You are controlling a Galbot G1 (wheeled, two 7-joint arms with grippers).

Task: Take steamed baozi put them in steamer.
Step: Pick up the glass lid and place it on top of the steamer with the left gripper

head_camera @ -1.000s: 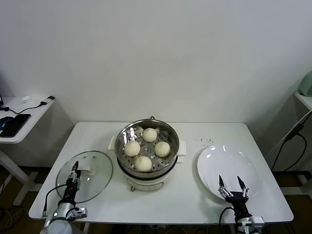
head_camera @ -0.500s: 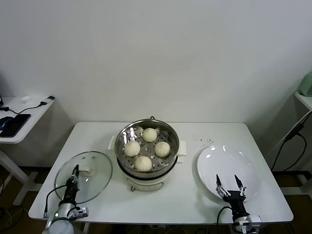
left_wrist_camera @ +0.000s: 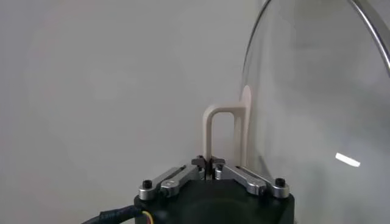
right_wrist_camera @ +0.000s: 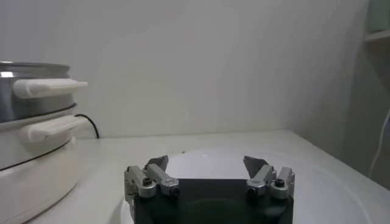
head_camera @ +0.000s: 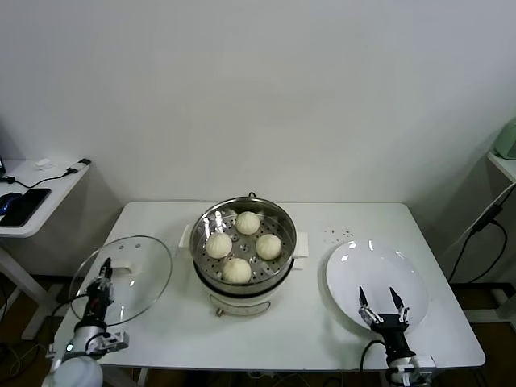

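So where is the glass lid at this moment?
In the head view the glass lid is tilted at the table's near-left corner, left of the steamer, its handle clamped by the left gripper.

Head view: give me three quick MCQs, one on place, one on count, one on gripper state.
1. Where are the baozi?
A. on the plate
B. in the steamer
C. on the lid

2. How many baozi are there?
A. two
B. three
C. four

3. What is the left gripper doing?
A. shut on the lid handle
B. open over the plate
C. shut on a baozi

Answers:
1 B: all the buns sit on the perforated tray of the steamer; the plate is bare.
2 C: four buns show on the tray.
3 A: the left gripper pinches the lid handle, with the lid tilted up at the table's left edge. The right gripper is open over the plate.
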